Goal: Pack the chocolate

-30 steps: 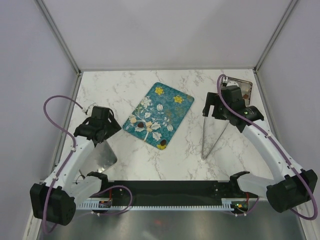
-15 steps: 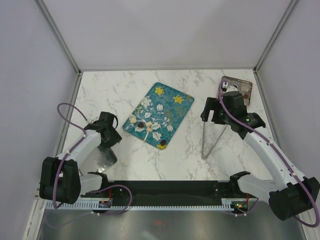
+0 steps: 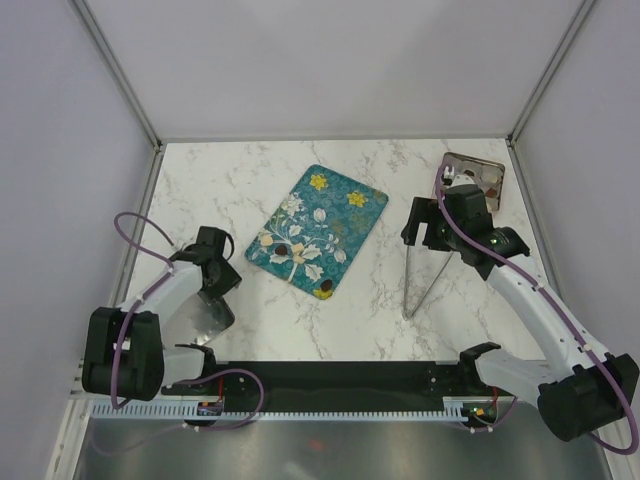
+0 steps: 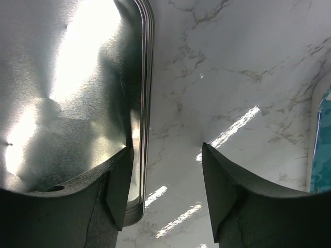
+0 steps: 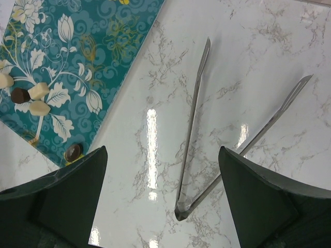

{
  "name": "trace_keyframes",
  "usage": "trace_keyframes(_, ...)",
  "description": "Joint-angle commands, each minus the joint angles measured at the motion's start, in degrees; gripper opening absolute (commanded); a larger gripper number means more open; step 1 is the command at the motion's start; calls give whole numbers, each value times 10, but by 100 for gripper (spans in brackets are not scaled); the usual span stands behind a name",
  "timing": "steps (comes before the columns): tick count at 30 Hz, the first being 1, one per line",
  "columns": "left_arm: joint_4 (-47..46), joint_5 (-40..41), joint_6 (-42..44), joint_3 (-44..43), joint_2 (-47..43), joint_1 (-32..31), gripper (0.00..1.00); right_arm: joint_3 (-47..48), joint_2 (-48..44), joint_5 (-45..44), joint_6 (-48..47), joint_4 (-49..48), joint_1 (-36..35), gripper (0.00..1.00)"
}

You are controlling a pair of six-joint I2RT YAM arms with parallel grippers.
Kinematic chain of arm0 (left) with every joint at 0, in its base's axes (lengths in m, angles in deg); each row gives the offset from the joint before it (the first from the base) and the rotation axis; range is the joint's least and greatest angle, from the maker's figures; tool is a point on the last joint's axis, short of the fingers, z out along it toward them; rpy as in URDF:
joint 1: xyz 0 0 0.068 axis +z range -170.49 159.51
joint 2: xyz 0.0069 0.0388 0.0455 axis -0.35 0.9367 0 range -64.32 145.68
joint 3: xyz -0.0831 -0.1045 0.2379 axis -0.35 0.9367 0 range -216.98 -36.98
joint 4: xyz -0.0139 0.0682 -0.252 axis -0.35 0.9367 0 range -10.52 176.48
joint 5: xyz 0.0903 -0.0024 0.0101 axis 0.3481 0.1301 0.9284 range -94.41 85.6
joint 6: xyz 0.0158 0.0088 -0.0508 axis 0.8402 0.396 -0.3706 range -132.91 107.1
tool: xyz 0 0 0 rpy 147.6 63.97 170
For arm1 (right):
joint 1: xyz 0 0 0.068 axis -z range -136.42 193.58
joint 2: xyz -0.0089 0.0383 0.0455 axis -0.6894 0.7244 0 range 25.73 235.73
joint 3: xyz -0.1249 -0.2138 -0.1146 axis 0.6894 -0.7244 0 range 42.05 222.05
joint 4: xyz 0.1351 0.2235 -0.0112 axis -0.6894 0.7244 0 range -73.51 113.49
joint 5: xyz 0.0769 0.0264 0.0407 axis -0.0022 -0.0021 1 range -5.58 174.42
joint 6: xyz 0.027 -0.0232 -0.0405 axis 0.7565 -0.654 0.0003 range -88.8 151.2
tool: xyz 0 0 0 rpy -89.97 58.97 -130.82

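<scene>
Chocolate pieces lie on the teal flowered tray (image 3: 330, 215): tan and dark ones (image 5: 39, 92) in a cluster (image 3: 283, 250), and a round one (image 5: 74, 152) at the near corner (image 3: 327, 290). My right gripper (image 5: 163, 201) hangs open above the metal tongs (image 5: 192, 129), which lie spread on the marble (image 3: 418, 275); in the top view this gripper (image 3: 432, 235) is just right of the tray. My left gripper (image 4: 168, 191) is open, one finger (image 4: 116, 181) over a shiny metal lid (image 4: 62, 93) and the other over bare marble, astride the lid's rim. In the top view it (image 3: 218, 285) is left of the tray.
A small metal tin (image 3: 478, 178) with brown pieces in it sits at the back right corner. The metal lid (image 3: 212, 312) lies near the front left. Grey walls close the table on three sides. The arm bases and a black rail run along the near edge.
The left arm has folded in and its gripper has come down towards the lid, with the jaws narrowing somewhat. The right gripper has shifted slightly over the tongs.
</scene>
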Motion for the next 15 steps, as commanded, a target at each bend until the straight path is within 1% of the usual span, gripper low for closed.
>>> trace_keyframes(1,-55,-21,-17,25,34,3,62,-2,-2,-2,-3,-20,-1,96)
trace_keyframes(2,-54,-21,-15,23,34,4,57,-3,-1,-2,-4,-21,-1,97)
trace_keyframes(5,-54,-22,-12,23,30,3,49,-6,4,3,-2,-26,0,97)
trace_keyframes(7,-56,-30,-8,23,34,3,47,-6,7,9,0,-27,-1,97)
trace_keyframes(10,-56,-41,2,19,46,3,33,-5,6,9,-2,-27,-1,97)
trace_keyframes(11,-55,-43,5,17,49,4,27,-5,5,9,-2,-27,-1,97)
trace_keyframes(15,-56,-65,26,11,51,3,19,-2,-2,9,-4,-27,0,96)
